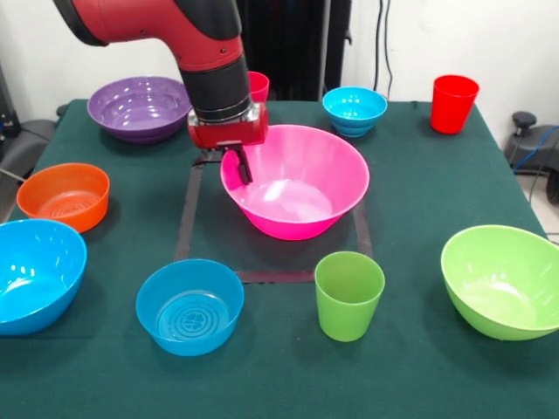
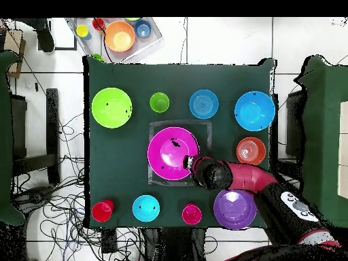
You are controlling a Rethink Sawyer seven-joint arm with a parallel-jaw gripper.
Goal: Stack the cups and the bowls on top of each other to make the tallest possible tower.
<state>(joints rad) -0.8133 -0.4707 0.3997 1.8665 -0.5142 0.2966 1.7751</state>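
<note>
Pink and glossy, the large bowl (image 1: pixel 295 182) sits upright inside the dark taped square (image 1: pixel 187 229) at mid table (image 1: pixel 410 349), serving as base of a tower not yet begun. Nothing nested in it so far. Claw (image 1: pixel 238 166) down at that bowl's rim, one finger (image 1: pixel 244 166) dipping inside the wall; whether pinching the rim or merely straddling it, cannot tell. Judged as a placing or centring step on the base.

Around it, all apart: lime green bowl (image 1: pixel 502 279), purple bowl (image 1: pixel 140 106), orange bowl (image 1: pixel 65 196), large blue bowl (image 1: pixel 35 272), mid blue bowl (image 1: pixel 189 305), small blue bowl (image 1: pixel 355 110); light green cup (image 1: pixel 349 295) just in front of the square, red cup (image 1: pixel 454 103) at a far corner, pink-red cup (image 1: pixel 258 85) half hidden behind the arm.

To do well: leave the base flat and centred, withdraw straight up without dragging the thin wall, then fetch the purple bowl, widest of the rest, gripping by the rim.
</note>
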